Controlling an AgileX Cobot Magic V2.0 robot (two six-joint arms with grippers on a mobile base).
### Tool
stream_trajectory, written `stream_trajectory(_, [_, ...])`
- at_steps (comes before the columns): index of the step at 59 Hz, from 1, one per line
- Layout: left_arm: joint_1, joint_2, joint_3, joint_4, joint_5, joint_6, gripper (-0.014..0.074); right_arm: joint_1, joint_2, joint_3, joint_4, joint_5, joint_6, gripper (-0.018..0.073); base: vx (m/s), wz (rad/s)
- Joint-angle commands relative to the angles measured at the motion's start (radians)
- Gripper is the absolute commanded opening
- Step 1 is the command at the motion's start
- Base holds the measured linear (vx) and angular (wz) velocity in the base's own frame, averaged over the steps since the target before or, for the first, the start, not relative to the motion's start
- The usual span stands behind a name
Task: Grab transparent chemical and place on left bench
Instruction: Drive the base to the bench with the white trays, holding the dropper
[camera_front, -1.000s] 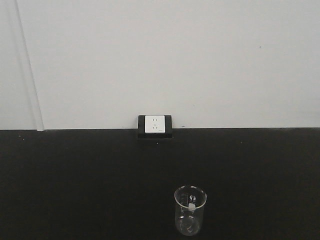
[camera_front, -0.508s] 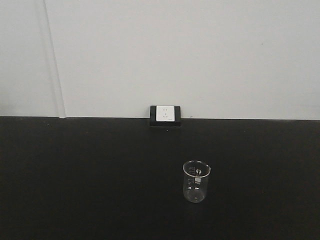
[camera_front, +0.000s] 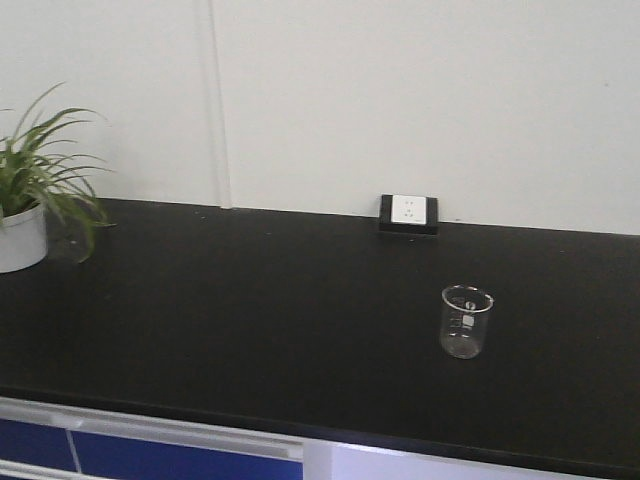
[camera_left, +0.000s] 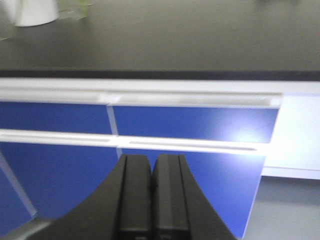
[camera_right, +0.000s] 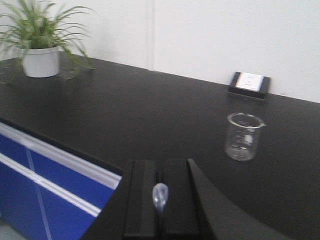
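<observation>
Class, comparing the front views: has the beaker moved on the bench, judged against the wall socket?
No. The beaker still stands in front of the wall socket, slightly to its right; only the camera has drawn back.

Small clear glass beaker: colourless, with white printed graduation marks on its side.
Long matte black worktop: plain black, with a black front edge.
Plain white wall: no pattern.
Black-framed wall socket: white face.
Leafy potted plant: thin green blades in a round white pot.
Flat blue cabinet fronts: saturated blue, crossed by white horizontal rails.
Smooth grey floor: unpatterned.
Left gripper: black.
Right gripper: black, with a pale translucent drop-shaped bit at the pad seam.
</observation>
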Motion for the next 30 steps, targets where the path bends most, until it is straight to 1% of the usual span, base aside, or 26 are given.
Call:
stream_trajectory(1, [-0.002, -0.019, 0.016, -0.001, -0.078, -0.008, -0.0003, -0.001, 0.005, -0.028, 0.000, -0.083, -0.008, -0.0003, -0.28, 0.45])
stream_trajectory(14, [-0.002, -0.019, 0.016, -0.001, -0.078, -0.008, -0.0003, -0.001, 0.005, -0.028, 0.000, -0.083, -0.008, -0.0003, -0.26, 0.54])
stream_trajectory(30, [-0.002, -0.019, 0.016, -0.001, -0.078, -0.008, -0.0003, -0.001, 0.005, -0.028, 0.000, -0.083, -0.008, -0.0003, -0.21, 0.73])
